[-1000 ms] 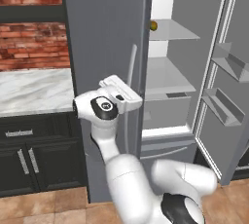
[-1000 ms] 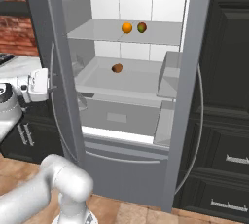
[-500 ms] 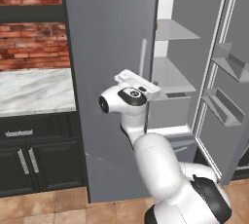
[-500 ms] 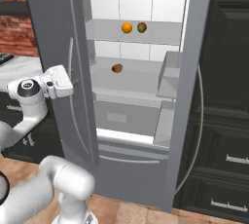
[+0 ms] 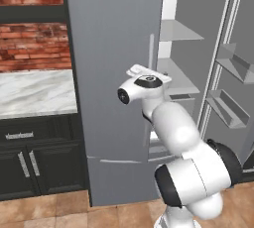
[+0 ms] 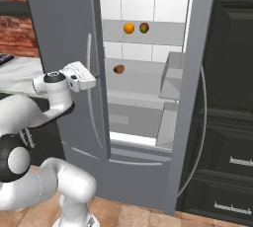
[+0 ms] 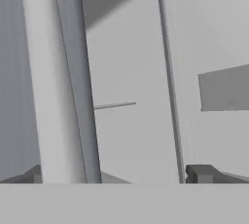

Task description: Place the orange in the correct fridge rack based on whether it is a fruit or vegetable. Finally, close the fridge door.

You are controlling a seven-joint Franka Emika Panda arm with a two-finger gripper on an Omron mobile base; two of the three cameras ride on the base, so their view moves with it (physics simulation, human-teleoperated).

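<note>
While orange [image 6: 129,28] rests on fridge rack [image 6: 163,28], pincer [image 6: 97,77] at door handle [image 6: 91,63].

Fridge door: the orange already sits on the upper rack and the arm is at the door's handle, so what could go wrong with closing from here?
1. The gripper is by the handle of the left door with open jaws, grasping nothing; a push could slide off.
2. The right door also stands open, so shutting one leaves the fridge open.
3. A hard slam might roll the orange on the fridge rack.
</note>
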